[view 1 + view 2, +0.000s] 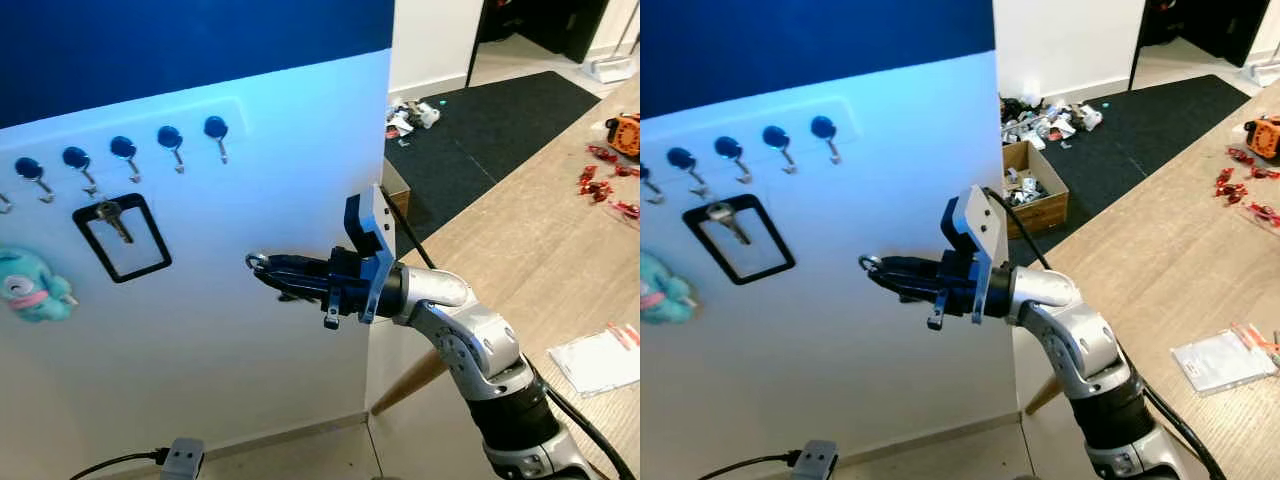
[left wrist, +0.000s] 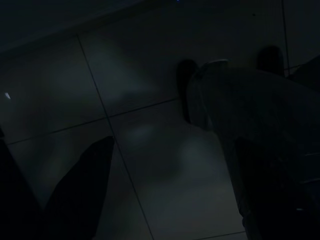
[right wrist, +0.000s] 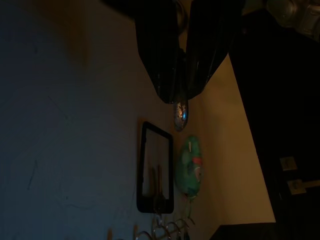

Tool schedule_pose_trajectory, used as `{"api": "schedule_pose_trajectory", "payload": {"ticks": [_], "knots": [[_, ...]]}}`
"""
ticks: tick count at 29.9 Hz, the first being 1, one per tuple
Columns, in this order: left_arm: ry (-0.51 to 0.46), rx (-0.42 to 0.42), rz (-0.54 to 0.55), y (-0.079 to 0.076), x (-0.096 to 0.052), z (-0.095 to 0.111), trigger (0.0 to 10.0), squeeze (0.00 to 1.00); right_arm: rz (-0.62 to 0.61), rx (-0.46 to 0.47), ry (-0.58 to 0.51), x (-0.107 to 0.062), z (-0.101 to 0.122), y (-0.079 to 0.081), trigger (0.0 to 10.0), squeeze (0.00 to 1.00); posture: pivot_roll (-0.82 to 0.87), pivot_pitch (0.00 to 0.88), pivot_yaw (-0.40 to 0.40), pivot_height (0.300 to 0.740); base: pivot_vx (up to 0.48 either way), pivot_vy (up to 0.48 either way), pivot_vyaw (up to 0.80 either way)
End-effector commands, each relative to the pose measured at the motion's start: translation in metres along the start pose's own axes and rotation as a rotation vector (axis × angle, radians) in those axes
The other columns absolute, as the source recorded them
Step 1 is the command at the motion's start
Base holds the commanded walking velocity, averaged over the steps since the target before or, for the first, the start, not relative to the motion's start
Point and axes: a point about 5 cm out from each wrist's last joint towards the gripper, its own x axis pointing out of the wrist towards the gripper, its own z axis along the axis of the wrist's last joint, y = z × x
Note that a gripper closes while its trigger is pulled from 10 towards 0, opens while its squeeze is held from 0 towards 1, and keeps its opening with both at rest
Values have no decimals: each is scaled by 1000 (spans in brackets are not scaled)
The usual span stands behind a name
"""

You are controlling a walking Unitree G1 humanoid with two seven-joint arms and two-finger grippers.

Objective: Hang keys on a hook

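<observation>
A row of blue-knobbed metal hooks (image 1: 170, 142) runs along the white wall. From one of them hangs a key on a black strap loop (image 1: 112, 218). My right gripper (image 1: 264, 268) reaches level toward the wall, below and to the right of the hooks. It is shut on the keys, whose small metal ring (image 1: 257, 262) pokes out past the fingertips. In the right wrist view the black fingers (image 3: 160, 60) pinch a shiny metal piece (image 3: 180, 112). The left wrist view is very dark and shows floor tiles (image 2: 150, 150).
A teal plush toy (image 1: 30, 285) hangs on the wall at the left. The cable and grey camera mount of my left arm show in front of the wall. To the right are a cardboard box (image 1: 1035, 190), a black rug (image 1: 500, 130), a wooden table with red bits (image 1: 600, 185) and a plastic packet (image 1: 600, 358).
</observation>
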Motion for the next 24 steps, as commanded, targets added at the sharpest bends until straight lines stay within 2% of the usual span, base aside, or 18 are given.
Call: {"api": "schedule_pose_trajectory", "payload": {"ticks": [1,9,24], "knots": [[46,14,8,2,-2,-11,10000,0,27,-2,-19,6,3,4,10000,0,-131,91,124,740,0,0,0],[55,29,11,3,-2,-11,10000,0,30,2,-23,6,4,5,10000,0,-135,95,127,740,-160,0,0],[60,43,0,2,-2,-11,10000,0,36,-1,-89,6,11,6,10000,0,-134,100,127,740,-286,0,0]]}}
